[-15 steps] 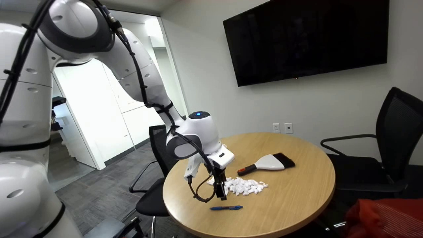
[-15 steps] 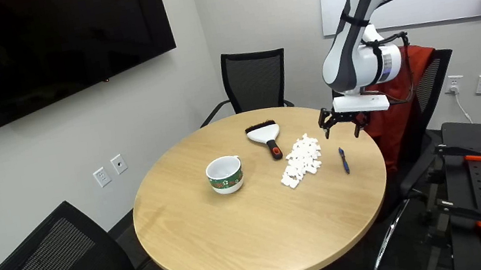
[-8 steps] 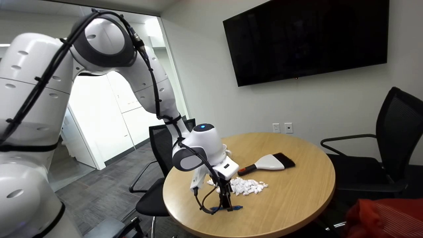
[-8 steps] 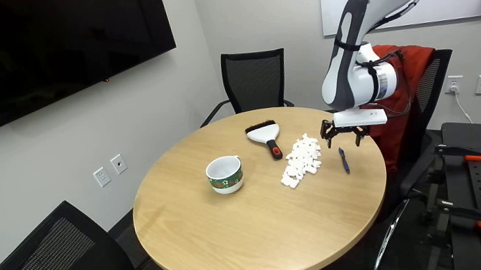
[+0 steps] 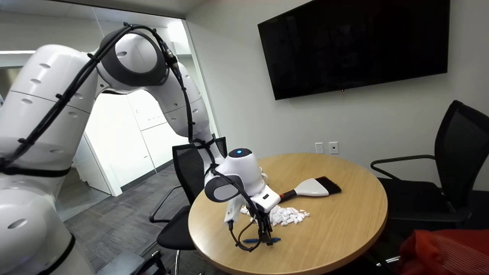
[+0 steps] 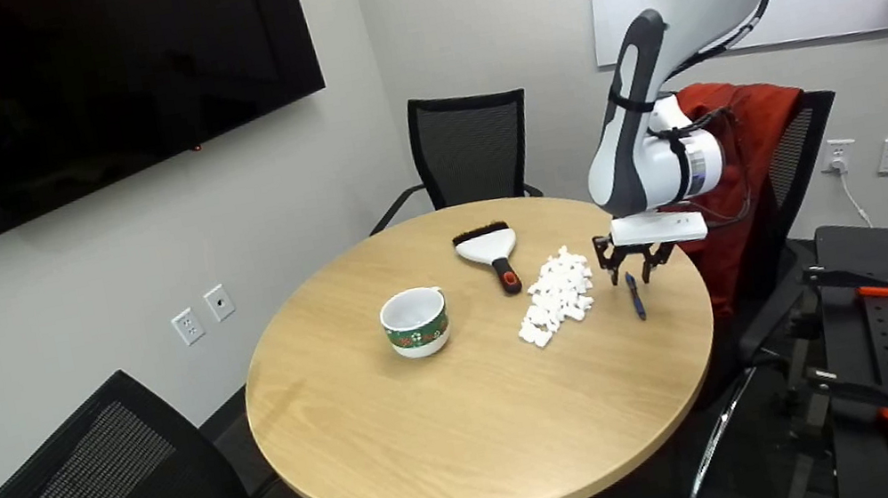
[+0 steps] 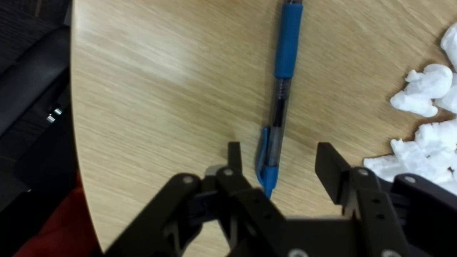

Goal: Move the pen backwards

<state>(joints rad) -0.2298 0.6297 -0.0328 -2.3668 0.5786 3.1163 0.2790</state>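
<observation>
While the gripper (image 7: pixel 278 160) stands spread and unloaded, the pen (image 7: pixel 280 103) lies on the table (image 7: pixel 160 107), clip end (image 7: pixel 270 176) between the fingertips (image 7: pixel 234 155) in wrist view | HANDLING: likely light, stiff, smooth; may roll | GRASP: best mid-barrel, square across, clear of clip end

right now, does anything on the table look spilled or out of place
Yes, the white scraps: they lie loose in an uneven patch between the pen and the brush, as if spilled. Nothing else stands out.
</observation>
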